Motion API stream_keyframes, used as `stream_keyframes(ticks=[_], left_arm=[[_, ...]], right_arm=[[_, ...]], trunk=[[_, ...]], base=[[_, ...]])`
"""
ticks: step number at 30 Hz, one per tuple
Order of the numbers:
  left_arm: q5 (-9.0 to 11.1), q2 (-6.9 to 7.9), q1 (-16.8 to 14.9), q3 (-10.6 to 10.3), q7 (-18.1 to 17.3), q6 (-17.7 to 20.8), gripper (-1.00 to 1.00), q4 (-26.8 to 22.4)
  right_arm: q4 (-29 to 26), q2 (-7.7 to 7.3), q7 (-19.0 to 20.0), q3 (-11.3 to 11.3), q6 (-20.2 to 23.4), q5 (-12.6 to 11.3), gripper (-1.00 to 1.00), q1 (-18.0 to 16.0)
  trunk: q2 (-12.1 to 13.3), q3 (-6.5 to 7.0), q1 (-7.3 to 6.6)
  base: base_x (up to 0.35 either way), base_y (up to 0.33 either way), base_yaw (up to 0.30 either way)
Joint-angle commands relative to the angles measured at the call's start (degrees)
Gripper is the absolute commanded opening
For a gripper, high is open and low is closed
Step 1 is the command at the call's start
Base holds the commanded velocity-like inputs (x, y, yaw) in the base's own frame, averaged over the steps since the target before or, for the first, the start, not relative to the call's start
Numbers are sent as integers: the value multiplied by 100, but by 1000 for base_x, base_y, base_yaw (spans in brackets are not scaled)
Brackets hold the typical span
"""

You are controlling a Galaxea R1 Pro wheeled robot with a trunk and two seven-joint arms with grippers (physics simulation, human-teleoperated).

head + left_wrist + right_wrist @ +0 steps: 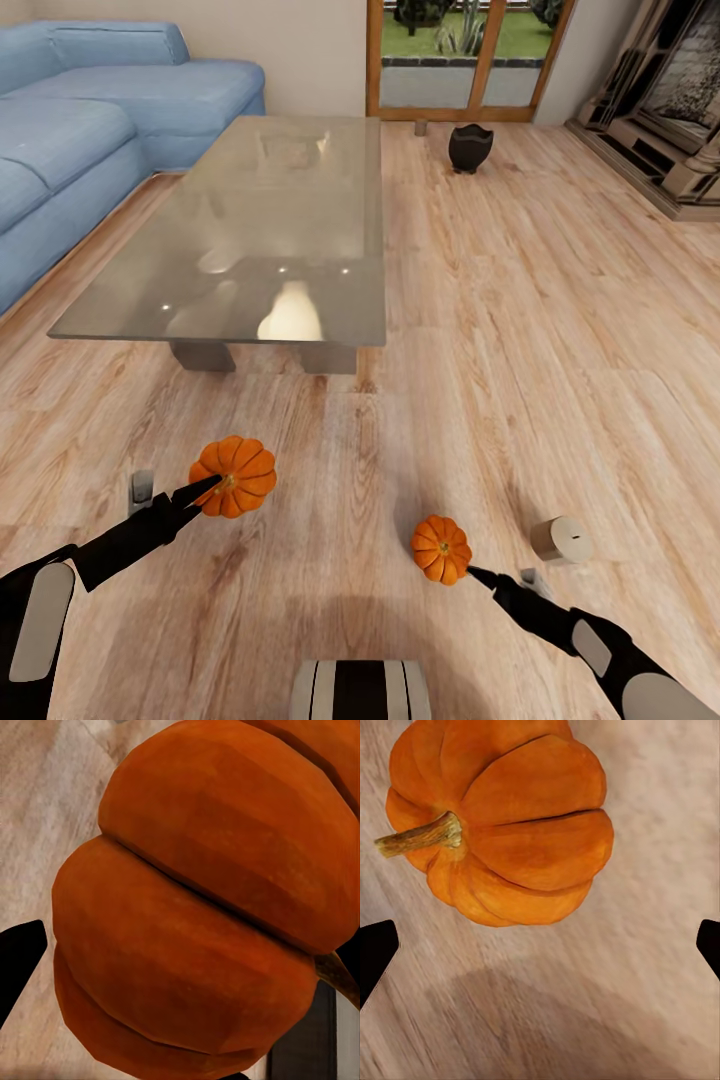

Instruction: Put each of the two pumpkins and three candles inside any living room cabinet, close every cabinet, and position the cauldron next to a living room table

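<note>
The bigger pumpkin [235,476] is held up off the wood floor in front of the table [120,325]. My left gripper [207,489] holds it between its fingers. In the left wrist view this pumpkin [202,892] sits close up between the wide-apart fingertips [19,956], with the gripper [187,960] closed on it. The smaller pumpkin [441,548] sits upright just ahead of my open right gripper [478,574], stem up [502,832]. A beige candle [560,540] lies right of it. The black cauldron [470,147] stands far off, past the table.
A blue sofa [70,130] runs along the left of the table. A grey fireplace [670,110] stands at the far right, and a glass door [465,55] is at the back. Open wood floor stretches to the right of the table.
</note>
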Motion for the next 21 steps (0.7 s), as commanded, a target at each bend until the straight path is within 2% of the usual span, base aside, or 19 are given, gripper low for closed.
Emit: stream_keyframes(ticks=[1, 6, 9, 14, 21], left_arm=[[-11, -1, -4, 7, -31, 25, -100, 0], [-11, -1, -4, 7, -31, 25, -100, 0], [-11, -1, -4, 7, -31, 25, -100, -5], [-11, -1, -4, 7, -31, 25, -100, -8], [-11, -1, -4, 7, -31, 25, -100, -9]], right_arm=[[-1, -1, 22, -61, 49, -38, 100, 2], [-4, -9, 74, -128, 46, -38, 100, 6], [-3, -23, 347, -145, -42, -28, 100, 42], [-1, -32, 517, -151, -95, -22, 100, 77], [-1, -30, 546, -153, -101, -21, 100, 83]], trunk=[[-1, -3, -1], [-1, -3, -1], [-1, -3, -1], [-8, -114, 12], [-17, -269, 30]], base=[[0, 0, 0], [0, 0, 0], [0, 0, 0], [0, 0, 0], [0, 0, 0]])
